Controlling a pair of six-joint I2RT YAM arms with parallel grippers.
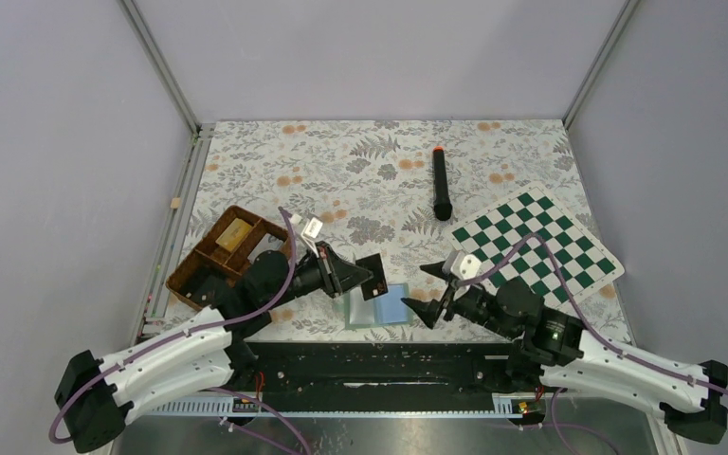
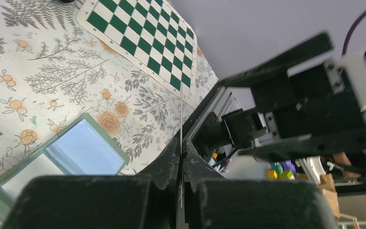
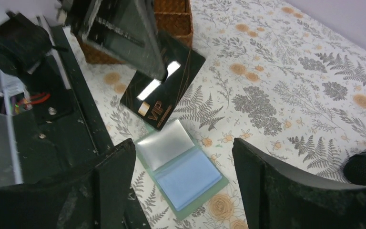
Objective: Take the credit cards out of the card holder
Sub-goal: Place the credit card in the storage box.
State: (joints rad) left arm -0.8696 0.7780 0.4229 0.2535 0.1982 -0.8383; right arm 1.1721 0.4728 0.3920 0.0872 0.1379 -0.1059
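Top external: pinching thin dark rectangular card (image 1: 372, 276) in left gripper (image 1: 358, 278) above sage-green bifold wallet (image 1: 384, 308); right gripper (image 1: 420, 287) spread alongside.

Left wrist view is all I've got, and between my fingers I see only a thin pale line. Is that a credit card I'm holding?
Observer: Yes. The left gripper is shut on a dark credit card. The right wrist view shows its face, with "VIP" in gold.
Operator: Is it fully out of the card holder?
Observer: Yes. The whole card shows, with none of it in a pocket. The card holder lies open on the table just below it.
Operator: Is there anywhere on my left to put it?
Observer: A brown wicker tray stands on the left side of the table. One of its compartments holds a tan block.
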